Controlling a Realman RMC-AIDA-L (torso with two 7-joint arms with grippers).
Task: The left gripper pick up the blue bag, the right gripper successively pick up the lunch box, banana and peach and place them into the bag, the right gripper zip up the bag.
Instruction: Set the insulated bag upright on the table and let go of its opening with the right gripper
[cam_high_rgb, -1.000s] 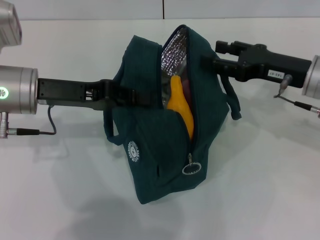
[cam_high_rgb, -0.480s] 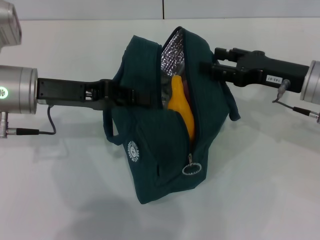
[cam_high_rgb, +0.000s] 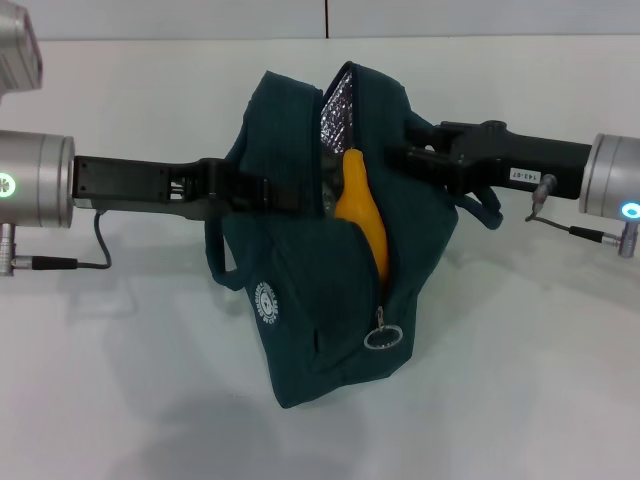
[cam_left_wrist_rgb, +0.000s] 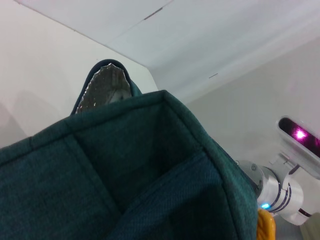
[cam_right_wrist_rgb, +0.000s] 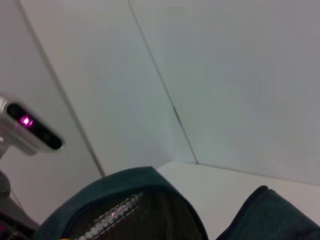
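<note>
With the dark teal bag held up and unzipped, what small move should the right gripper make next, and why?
Probably close the right gripper on the bag's right side. The dark teal fabric bag gapes open with the yellow banana inside, the left gripper holds its side, and the pull hangs at the low end of the opening.

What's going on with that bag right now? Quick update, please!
Left gripper clamped on the blue bag, holding it up. Right gripper against the bag's far side, grip unclear. Banana inside; zipper pull low, bag unzipped. Nothing in the way.
</note>
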